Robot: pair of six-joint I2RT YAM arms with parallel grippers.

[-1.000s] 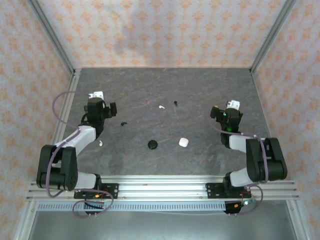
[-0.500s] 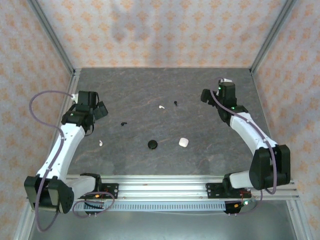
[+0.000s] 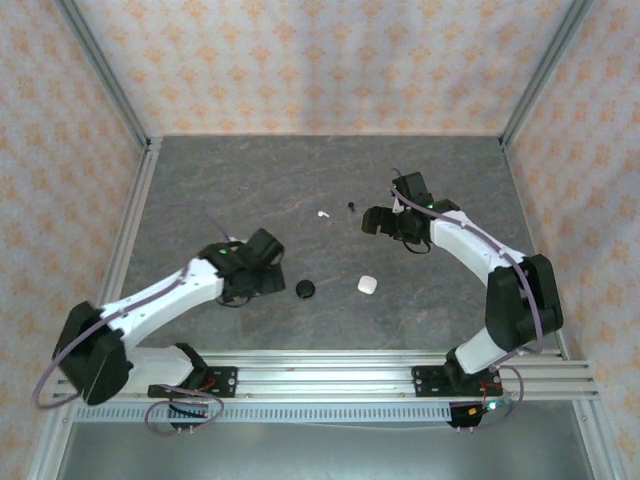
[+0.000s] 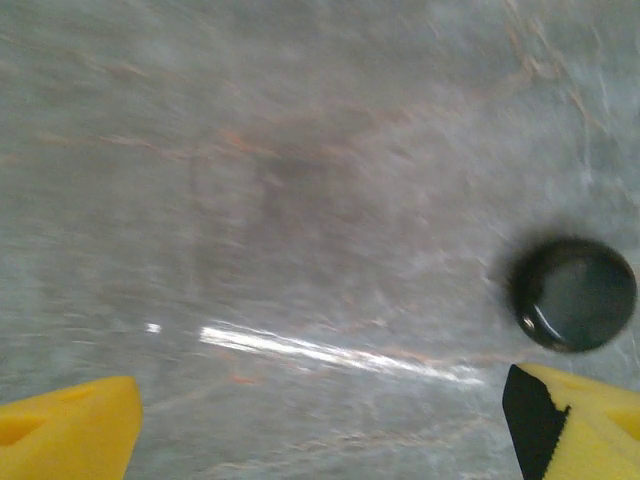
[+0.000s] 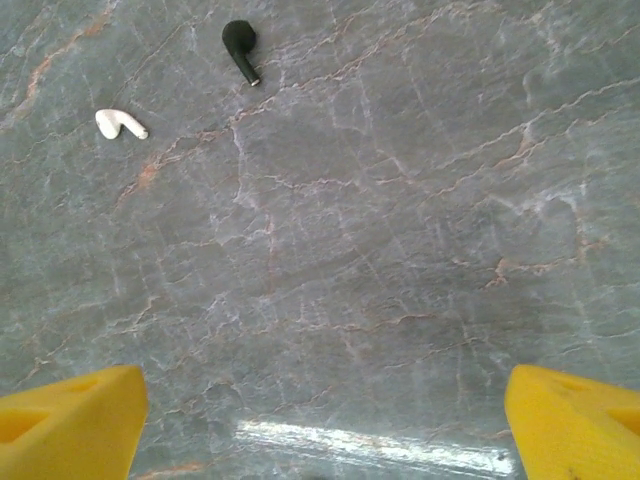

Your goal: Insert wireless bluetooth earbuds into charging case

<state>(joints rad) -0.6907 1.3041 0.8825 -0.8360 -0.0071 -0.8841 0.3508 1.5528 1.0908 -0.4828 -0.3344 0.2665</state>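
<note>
A white earbud (image 3: 323, 213) and a black earbud (image 3: 351, 206) lie close together at the table's middle; the right wrist view has the white earbud (image 5: 120, 124) and the black earbud (image 5: 240, 48) at its upper left. My right gripper (image 3: 374, 221) hovers just right of them, open over bare table (image 5: 320, 430). A round black puck (image 3: 305, 289) and a rounded white case (image 3: 367, 285) sit nearer the front. My left gripper (image 3: 272, 268) is open just left of the puck (image 4: 573, 293), nothing between its yellow fingers (image 4: 65, 430). The second black earbud is hidden.
The dark stone-patterned table (image 3: 300, 170) is enclosed by patterned walls with aluminium posts at the back corners (image 3: 148, 140). Bare surface stretches behind the earbuds and along both sides. The left arm lies diagonally across the front-left area.
Both arms have swung inward from the table's sides. The left gripper moved down and right to beside the black puck; the right gripper moved left toward the two middle earbuds.
</note>
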